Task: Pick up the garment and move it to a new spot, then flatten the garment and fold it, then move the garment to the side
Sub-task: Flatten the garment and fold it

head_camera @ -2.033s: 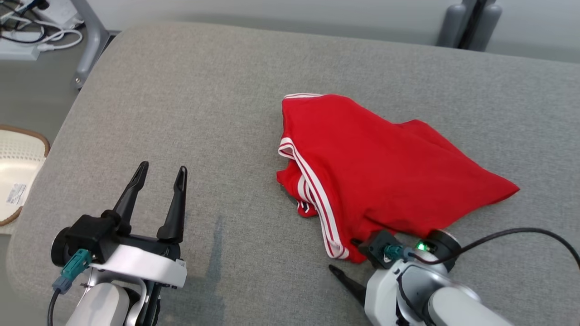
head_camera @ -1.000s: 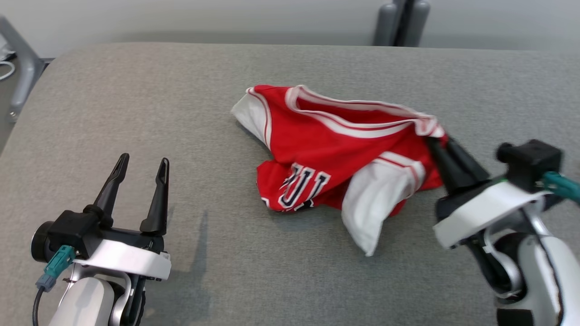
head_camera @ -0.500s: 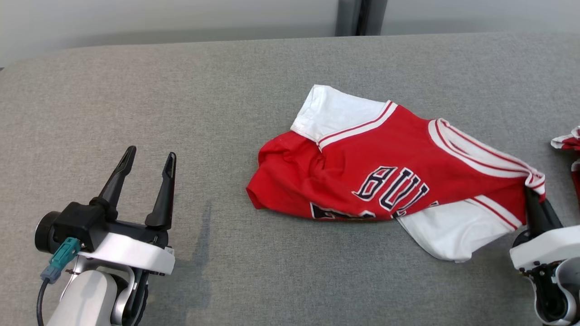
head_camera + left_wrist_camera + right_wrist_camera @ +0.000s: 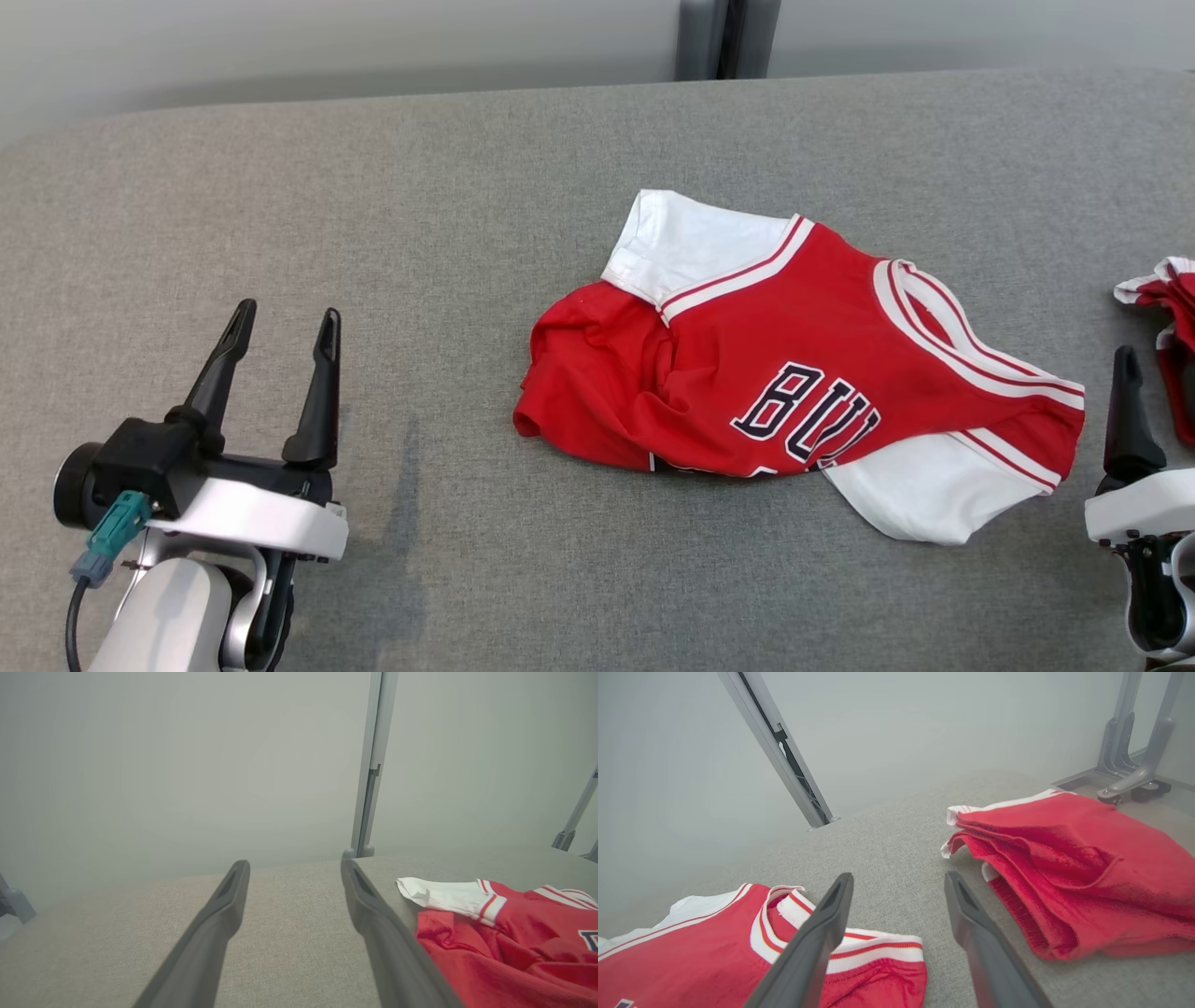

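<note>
Left gripper (image 4: 287, 310) sits at the lower left of the head view, fingers pointing up the pic. They're spread a fair bit apart w/ nothing between them, over the grey padded table (image 4: 448, 187). Its own wrist cam shows just grey fabric in the gap, w/ a white sleeve off past the right-hand finger. Between this gripper and the shirt it's plain grey fabric.

Jersey (image 4: 794, 373) lies about mid table, a bit right of centre, front side up. Red body, white sleeves, red/white striped trim, navy letters "BU" readable, the rest lost in a fold. It's not flat: the left end is bunched and wrinkled. One sleeve lies toward the back, the other pokes out toward the front on the right, and the collar opening faces right.

Right gripper (image 4: 899, 877): the head view shows one dark finger at the right edge, just beside the collar end, not touching it afaict. The wrist cam shows both fingers apart, gripping nothing, aimed at the strip of grey fabric between the collar and a pile of red clothes (image 4: 1064, 872). That pile is folded, has white trim, and lies at the far right of the table, near the jersey but apart from it.

Bg: a grey post (image 4: 719, 37) stands behind the table's far edge against a pale wall (image 4: 280, 47). Metal frame legs (image 4: 1129, 742) show behind the pile.
</note>
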